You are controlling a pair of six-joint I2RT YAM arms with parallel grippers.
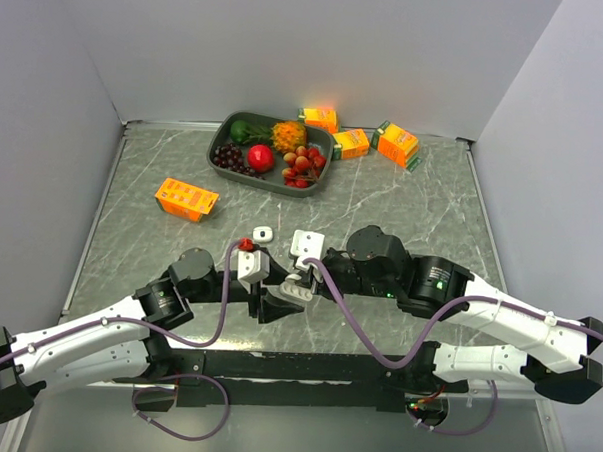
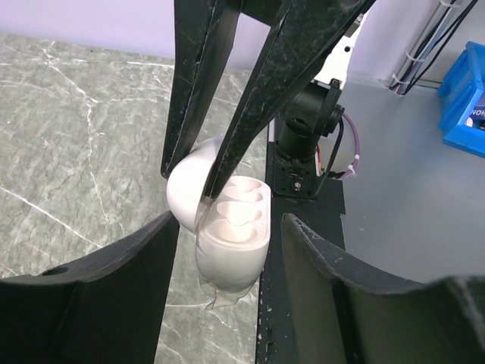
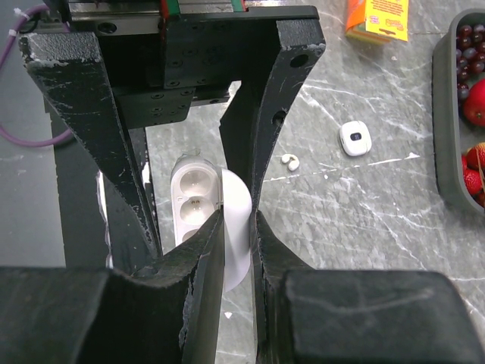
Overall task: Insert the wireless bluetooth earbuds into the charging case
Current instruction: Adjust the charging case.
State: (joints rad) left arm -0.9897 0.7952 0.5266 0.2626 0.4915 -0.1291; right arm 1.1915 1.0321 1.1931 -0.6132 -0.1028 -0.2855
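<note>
An open white charging case (image 2: 231,243) is held above the near table edge, with both sockets (image 3: 191,193) empty. My right gripper (image 3: 239,216) is shut on its raised lid (image 3: 241,227); its fingers (image 2: 189,163) come down from above in the left wrist view. My left gripper (image 2: 229,220) is open and straddles the case's base with a small gap on each side. In the top view both grippers, left (image 1: 275,303) and right (image 1: 297,283), meet at the case (image 1: 295,289). One tiny white earbud (image 3: 289,161) lies on the table beyond the case. Other earbuds are out of view.
A small white case (image 3: 355,138) lies near the earbud, and it shows in the top view beside a small red object (image 1: 247,245). A dark fruit tray (image 1: 223,135) and several orange juice boxes (image 1: 187,198) (image 1: 397,143) sit further back.
</note>
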